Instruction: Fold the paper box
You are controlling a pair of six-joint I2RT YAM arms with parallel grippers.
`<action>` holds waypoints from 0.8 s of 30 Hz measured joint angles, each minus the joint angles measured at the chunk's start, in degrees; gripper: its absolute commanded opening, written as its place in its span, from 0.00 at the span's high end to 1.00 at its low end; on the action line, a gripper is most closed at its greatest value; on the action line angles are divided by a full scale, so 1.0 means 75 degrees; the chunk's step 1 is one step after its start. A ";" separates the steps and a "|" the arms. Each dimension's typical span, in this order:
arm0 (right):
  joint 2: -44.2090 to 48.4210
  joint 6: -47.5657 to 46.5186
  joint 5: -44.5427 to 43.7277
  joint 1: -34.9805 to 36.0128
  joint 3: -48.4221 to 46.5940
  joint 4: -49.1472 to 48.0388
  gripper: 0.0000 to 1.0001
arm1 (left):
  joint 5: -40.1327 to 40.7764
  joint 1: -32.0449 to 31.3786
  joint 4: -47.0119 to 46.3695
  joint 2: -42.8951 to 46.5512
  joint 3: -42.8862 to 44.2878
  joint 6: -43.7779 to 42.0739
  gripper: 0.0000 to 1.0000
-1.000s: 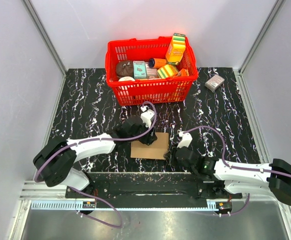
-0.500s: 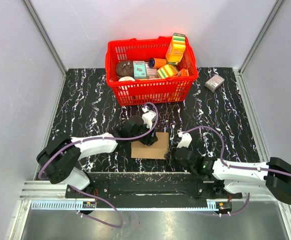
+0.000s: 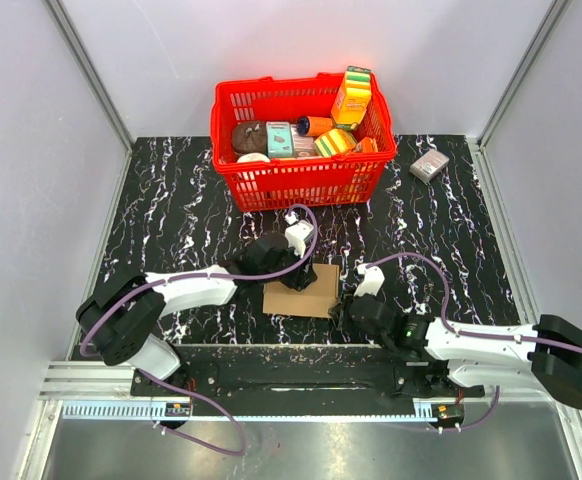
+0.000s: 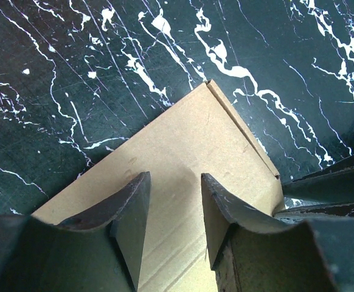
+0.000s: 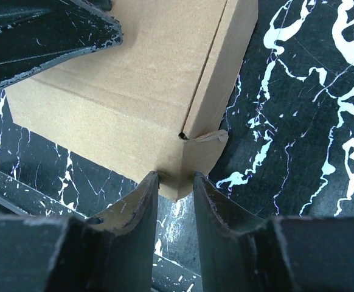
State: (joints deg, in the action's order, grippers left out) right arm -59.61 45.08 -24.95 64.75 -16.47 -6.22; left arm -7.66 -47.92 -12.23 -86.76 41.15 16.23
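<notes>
Left gripper (image 4: 174, 177) half open, empty, fingers down over top face of plain brown kraft cardboard paper box (image 3: 309, 297), seemingly pinning it. Box lay on black marbled table (image 3: 171, 200) between arms. Right gripper (image 5: 174, 177) part open, holding nothing, mouth at box's near right corner, likely bracing.

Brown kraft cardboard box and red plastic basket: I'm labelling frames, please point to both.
Brown kraft cardboard box (image 3: 309, 298): top view, its flat upper face.
Red plastic basket (image 3: 301, 183): top view, its front wall.

light: bright, even | shadows: soft | focus: sharp; wrist-view foreground blurred
</notes>
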 measured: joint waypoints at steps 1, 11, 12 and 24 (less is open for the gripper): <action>0.0012 0.0000 0.0006 0.0000 0.0000 0.0006 0.65 | 0.0000 0.0000 0.0000 0.0000 0.0000 0.0000 0.57; 0.0242 0.0166 0.0128 0.0000 -0.0017 0.0157 0.69 | -0.0017 0.0015 -0.0125 -0.0079 0.0000 0.0000 0.57; 0.0262 0.0198 0.0149 -0.0003 -0.0023 0.0181 0.70 | -0.0020 0.0015 -0.0146 -0.0087 0.0000 0.0003 0.57; 0.0516 0.0487 0.0370 -0.0149 -0.0204 0.0361 0.71 | -0.0044 0.0026 -0.0181 -0.0108 0.0003 0.0003 0.58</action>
State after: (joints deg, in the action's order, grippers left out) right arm -55.75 48.73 -22.17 63.64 -18.00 -3.51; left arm -7.99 -47.72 -13.58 -87.57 41.17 16.25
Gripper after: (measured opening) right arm 0.268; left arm 0.427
